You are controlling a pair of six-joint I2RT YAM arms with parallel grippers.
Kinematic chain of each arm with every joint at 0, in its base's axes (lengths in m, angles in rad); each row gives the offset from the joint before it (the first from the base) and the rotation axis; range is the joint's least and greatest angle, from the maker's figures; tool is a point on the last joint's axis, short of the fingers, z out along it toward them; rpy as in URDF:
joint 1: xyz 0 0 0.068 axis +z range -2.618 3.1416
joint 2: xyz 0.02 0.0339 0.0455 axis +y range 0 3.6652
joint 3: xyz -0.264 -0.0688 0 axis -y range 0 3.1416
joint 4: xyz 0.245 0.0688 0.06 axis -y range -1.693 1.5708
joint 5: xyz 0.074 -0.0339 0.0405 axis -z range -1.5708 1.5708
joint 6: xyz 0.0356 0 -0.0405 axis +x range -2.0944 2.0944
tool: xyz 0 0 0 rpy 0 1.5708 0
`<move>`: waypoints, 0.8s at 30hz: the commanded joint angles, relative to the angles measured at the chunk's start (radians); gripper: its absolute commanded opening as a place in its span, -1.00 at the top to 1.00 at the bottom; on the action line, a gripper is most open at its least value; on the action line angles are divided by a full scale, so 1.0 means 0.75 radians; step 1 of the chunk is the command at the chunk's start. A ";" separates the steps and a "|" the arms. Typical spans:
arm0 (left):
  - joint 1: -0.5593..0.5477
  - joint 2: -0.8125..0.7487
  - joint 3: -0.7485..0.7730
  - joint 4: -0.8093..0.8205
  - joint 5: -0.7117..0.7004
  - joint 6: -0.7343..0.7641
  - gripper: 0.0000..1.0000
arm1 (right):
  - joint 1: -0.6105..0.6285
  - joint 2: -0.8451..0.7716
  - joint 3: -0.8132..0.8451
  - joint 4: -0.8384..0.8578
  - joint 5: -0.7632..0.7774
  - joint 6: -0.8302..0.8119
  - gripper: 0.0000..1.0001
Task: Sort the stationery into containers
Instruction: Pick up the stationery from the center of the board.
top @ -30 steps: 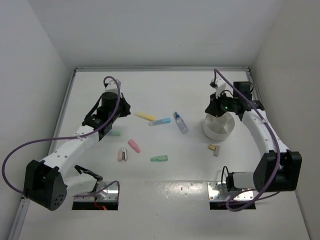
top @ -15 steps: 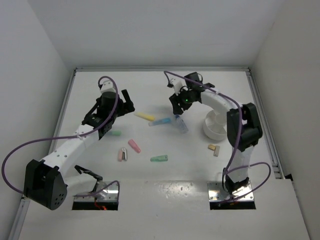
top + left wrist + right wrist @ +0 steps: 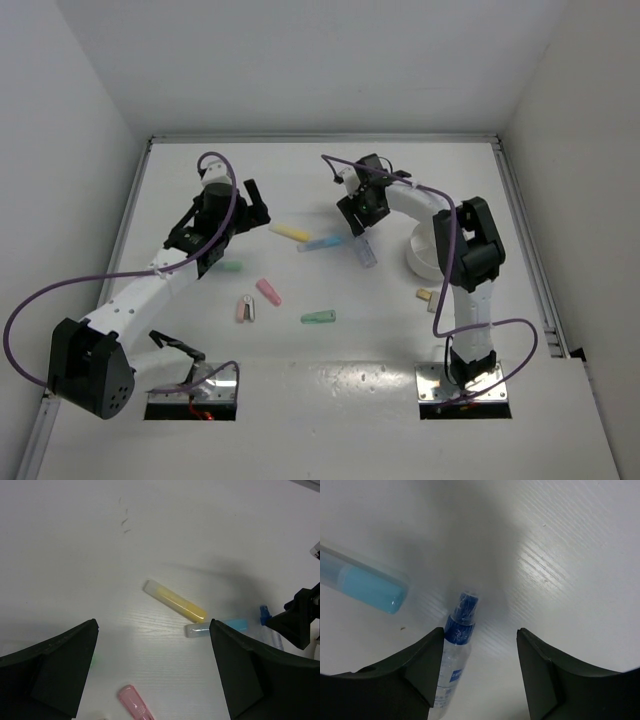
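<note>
we are holding the right gripper [image 3: 479,632] spread over the blue-capped bottle [image 3: 454,665] mid-bench, its cap between the fingers, ready to pinch. the white tub [image 3: 418,262] is waiting toward the right edge. the left gripper [image 3: 153,625] is hovering, spread wide, over the yellow stick [image 3: 175,601].

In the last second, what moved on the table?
The right gripper swung left from above the white tub to the blue-capped bottle and is open over it, holding nothing. The left gripper barely shifted and is open. The yellow stick and other pieces stayed put.
</note>
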 commanded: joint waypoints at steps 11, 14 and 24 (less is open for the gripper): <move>-0.003 -0.002 0.053 0.025 0.011 -0.018 -0.99 | -0.009 -0.008 0.034 -0.101 -0.210 0.069 -0.27; -0.003 -0.002 0.053 0.025 0.011 -0.018 -0.99 | 0.004 -0.008 0.021 -0.115 -0.151 0.069 -0.27; -0.003 -0.002 0.053 0.025 0.024 -0.018 -0.99 | 0.004 0.031 -0.011 -0.084 -0.050 0.069 -0.12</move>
